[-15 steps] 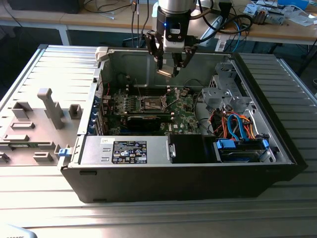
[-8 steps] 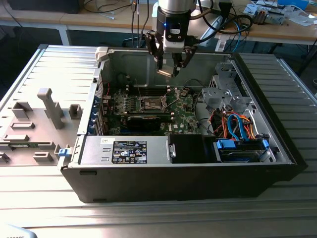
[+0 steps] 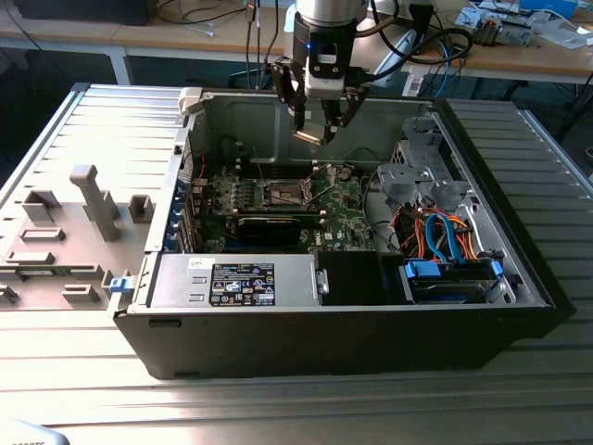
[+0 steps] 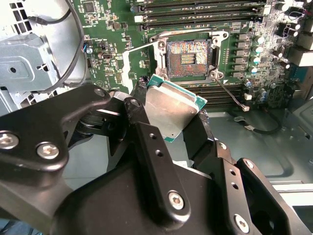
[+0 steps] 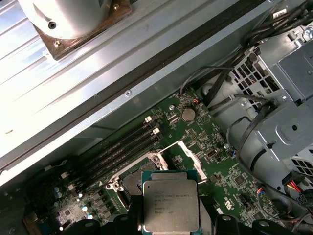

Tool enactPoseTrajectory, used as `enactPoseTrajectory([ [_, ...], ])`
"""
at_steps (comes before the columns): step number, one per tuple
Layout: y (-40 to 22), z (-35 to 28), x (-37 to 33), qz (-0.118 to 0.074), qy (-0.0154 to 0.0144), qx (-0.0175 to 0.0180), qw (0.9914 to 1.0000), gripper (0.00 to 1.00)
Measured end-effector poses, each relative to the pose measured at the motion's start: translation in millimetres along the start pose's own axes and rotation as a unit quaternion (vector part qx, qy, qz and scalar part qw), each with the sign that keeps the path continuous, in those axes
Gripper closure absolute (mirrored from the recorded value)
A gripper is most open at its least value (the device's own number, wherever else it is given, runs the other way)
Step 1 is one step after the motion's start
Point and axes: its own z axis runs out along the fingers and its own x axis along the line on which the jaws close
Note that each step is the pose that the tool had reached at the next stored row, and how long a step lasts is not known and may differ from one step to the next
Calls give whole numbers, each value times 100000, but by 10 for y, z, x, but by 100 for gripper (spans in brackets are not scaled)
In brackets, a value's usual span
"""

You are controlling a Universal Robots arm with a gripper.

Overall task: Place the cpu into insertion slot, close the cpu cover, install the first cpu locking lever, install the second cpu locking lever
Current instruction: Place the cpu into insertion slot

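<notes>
The gripper (image 3: 315, 132) is clamped on the cpu (image 4: 170, 110), with a black finger (image 4: 146, 142) on each of two opposite edges. The cpu is a flat square chip. Its dull silvery metal lid has a stepped border and faint print, and it sits on a thin green board whose edge shows in both wrist views. It hangs clear above the slot (image 4: 188, 58), not in it, and in the second wrist view it looks tilted to it. The slot lies bare, its dark field of contacts showing inside a metal rim. The cover (image 5: 191, 152), a thin silver frame, stands swung up from one side of the slot. Long black memory slots (image 4: 195, 14) run beside the slot on the green motherboard (image 4: 105, 29). Farther from the slot are a grey drive cage (image 5: 279, 122) and the case (image 3: 371, 343).
</notes>
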Motion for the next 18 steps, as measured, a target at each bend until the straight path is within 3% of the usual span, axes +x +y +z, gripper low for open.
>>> enactPoseTrajectory([
  [18,0,4,0,2044,-118,-31,99979,45],
])
